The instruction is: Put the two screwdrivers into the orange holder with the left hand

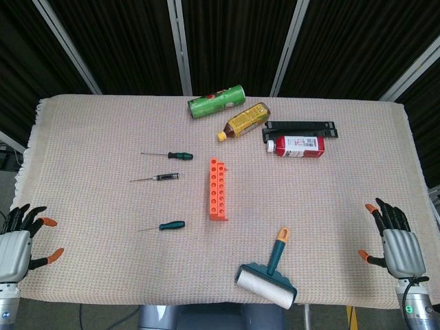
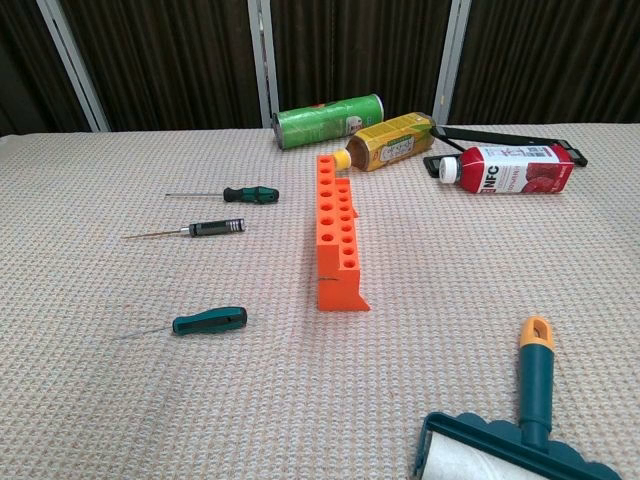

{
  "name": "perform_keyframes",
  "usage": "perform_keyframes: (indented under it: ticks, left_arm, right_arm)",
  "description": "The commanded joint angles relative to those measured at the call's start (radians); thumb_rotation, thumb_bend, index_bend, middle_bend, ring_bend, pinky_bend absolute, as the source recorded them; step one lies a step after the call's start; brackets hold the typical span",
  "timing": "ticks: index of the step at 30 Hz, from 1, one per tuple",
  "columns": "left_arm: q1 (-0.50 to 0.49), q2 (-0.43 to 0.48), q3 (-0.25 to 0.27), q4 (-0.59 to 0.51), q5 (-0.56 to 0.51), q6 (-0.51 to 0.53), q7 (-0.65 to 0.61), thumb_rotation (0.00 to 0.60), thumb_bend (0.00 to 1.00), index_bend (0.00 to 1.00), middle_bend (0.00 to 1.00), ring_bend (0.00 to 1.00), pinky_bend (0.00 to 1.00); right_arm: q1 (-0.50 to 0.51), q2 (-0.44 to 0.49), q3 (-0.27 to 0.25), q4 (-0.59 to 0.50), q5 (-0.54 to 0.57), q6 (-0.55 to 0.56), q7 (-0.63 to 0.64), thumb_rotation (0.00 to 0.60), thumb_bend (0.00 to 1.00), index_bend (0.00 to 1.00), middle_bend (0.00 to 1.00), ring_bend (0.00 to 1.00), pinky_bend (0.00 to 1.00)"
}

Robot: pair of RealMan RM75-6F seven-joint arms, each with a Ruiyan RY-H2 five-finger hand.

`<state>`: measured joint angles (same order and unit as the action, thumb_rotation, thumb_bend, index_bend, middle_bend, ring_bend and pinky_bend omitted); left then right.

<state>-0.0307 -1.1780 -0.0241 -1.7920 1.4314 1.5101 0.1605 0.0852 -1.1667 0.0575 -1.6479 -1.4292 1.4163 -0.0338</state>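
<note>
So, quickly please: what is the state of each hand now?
Left hand: open, fingers apart, holding nothing.
Right hand: open, fingers apart, holding nothing.

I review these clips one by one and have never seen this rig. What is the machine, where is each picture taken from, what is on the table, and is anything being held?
It is a robot with two arms, each ending in a hand with fingers. The head view looks down from above; the chest view looks across the table from lower down. In the head view the left hand and right hand sit at the near corners, fingers apart, holding nothing. The chest view shows neither.

On the cloth lie an orange holder with a row of holes, and left of it three screwdrivers: far, middle and near. At the back are a green can, a yellow bottle, a red-and-white bottle and a black strip. A lint roller lies near the front.
</note>
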Motion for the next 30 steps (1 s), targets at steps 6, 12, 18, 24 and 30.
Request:
perform_keyframes:
  ticks: [6, 12, 18, 24, 30]
  left_arm:
    - [0.005, 0.004, -0.001, -0.002, 0.014, 0.015, -0.003, 0.6, 0.08, 0.4, 0.16, 0.04, 0.0]
    - [0.008, 0.006, 0.002, -0.004, 0.028, 0.023, -0.019, 0.6, 0.09, 0.41, 0.17, 0.04, 0.0]
    - [0.003, 0.003, 0.005, -0.002, 0.058, 0.026, -0.013, 0.6, 0.09, 0.41, 0.18, 0.06, 0.0]
    - [0.002, -0.022, -0.002, -0.01, 0.06, 0.03, -0.039, 0.6, 0.09, 0.42, 0.18, 0.07, 0.0]
    - [-0.006, -0.04, 0.001, -0.003, 0.066, 0.016, -0.03, 0.6, 0.09, 0.43, 0.2, 0.08, 0.0]
  right_arm:
    - [-0.003, -0.006, -0.002, 0.01, -0.01, 0.006, 0.02, 0.6, 0.0, 0.11, 0.0, 0.0, 0.0]
    - [-0.013, -0.03, 0.009, 0.026, -0.031, 0.048, 0.066, 0.6, 0.0, 0.1, 0.0, 0.0, 0.0]
    - [-0.01, -0.049, 0.015, 0.042, -0.04, 0.057, 0.077, 0.6, 0.0, 0.1, 0.0, 0.0, 0.0]
    - [-0.014, -0.052, 0.024, 0.042, -0.044, 0.077, 0.082, 0.6, 0.0, 0.1, 0.0, 0.0, 0.0]
    - [-0.021, -0.052, 0.024, 0.043, -0.043, 0.086, 0.085, 0.6, 0.0, 0.1, 0.0, 0.0, 0.0]
